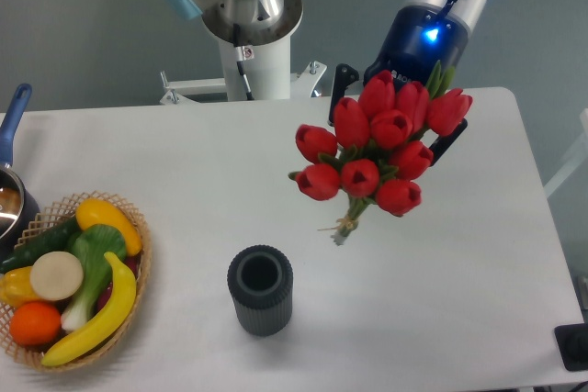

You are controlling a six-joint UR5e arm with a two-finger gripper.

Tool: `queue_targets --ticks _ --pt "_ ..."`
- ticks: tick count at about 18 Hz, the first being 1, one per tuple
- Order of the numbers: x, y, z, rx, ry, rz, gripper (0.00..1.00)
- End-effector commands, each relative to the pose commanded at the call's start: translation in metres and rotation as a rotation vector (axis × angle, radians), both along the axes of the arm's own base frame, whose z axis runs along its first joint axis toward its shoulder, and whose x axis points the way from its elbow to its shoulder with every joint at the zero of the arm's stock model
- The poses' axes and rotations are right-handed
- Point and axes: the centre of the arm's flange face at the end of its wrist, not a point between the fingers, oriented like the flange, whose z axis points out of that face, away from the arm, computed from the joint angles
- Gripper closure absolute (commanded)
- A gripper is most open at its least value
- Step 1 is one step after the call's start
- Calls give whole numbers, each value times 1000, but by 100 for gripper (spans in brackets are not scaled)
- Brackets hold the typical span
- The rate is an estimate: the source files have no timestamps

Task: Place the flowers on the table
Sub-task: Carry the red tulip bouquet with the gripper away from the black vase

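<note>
The flowers [381, 149], a bunch of red tulips with green stems tied with thin twine near the stem ends [346, 225], hang in the air over the right middle of the white table [184, 162]. The blooms face the camera and the stem ends point down and to the left. My gripper [395, 118] comes in from the upper right, behind the blooms. Its black fingers [342, 89] show on either side of the bunch and it is shut on the flowers. The exact place of the grip is hidden by the blooms.
A dark grey ribbed vase [260, 289] stands upright and empty, in front of and to the left of the bouquet. A wicker basket [138, 227] of fruit and vegetables sits at the front left. A pot with a blue handle [11, 121] is at the left edge. The robot base [253, 34] is behind the table.
</note>
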Motion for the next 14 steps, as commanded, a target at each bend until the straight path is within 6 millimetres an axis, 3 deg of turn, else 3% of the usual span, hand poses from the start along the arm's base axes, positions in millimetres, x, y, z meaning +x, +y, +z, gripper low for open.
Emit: queue_targets --ticks 8,12,14 --pt "1 -23 9 -211 188 155 41" --pt "7 -28 -9 -310 223 184 41" --pt "8 -34 -30 -384 238 184 41"
